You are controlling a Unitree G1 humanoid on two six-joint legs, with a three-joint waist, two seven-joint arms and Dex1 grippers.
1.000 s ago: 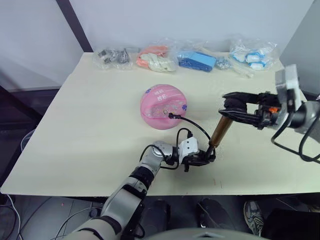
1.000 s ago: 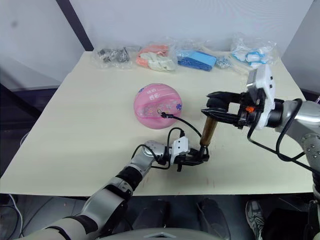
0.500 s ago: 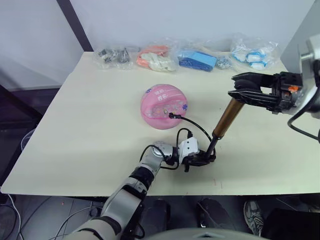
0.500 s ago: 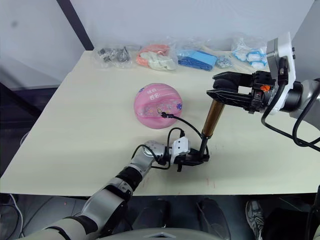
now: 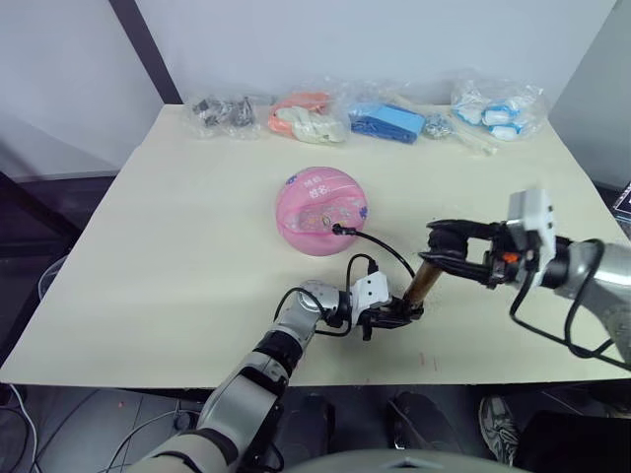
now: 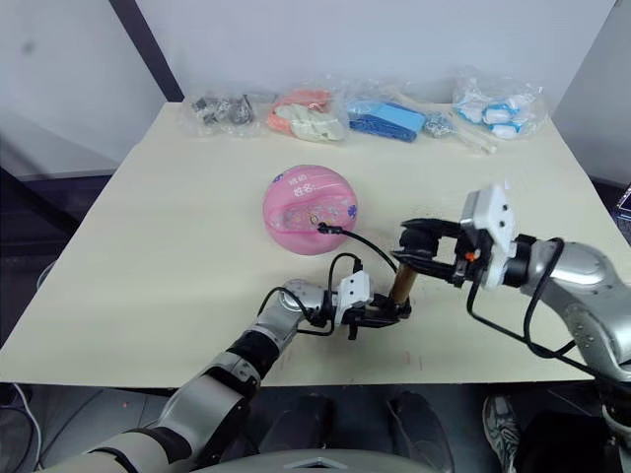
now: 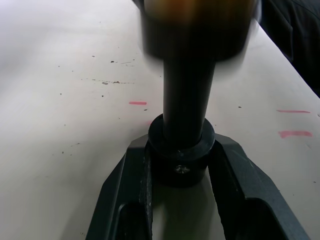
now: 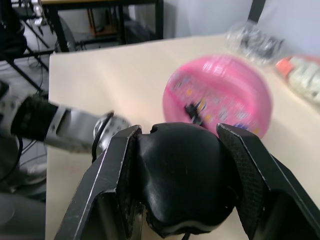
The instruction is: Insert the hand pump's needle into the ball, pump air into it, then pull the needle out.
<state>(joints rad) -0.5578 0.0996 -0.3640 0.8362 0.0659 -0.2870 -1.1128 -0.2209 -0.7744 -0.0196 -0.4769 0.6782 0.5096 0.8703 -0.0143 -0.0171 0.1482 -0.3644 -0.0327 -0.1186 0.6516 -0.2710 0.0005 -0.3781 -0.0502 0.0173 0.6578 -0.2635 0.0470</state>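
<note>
Ball: the pink ball [image 5: 321,209] sat near the middle of the surface [image 5: 177,246], somewhat saggy, with the thin black hose [image 5: 380,246] running to its valve.
Needle: the needle itself was too small to be made out; it was judged to be seated in the valve, since the hose end met the ball there.
Hand pump: the hand pump [image 5: 425,280] stood tilted just beside the ball, its base on the surface.
Left gripper: the left gripper [image 7: 180,175] was clamped with both fingers around the black base cap of the pump, pinning it down.
Right gripper: the right gripper [image 8: 180,192] was closed with its fingers on either side of the black T-handle.
Change: half a second earlier the handle was held high with the shaft drawn out; here it had been driven down close to the base.
Meaning: a down stroke was judged still under way, so air was probably being pushed into the ball; more strokes were likely needed before the needle could be withdrawn.
</note>
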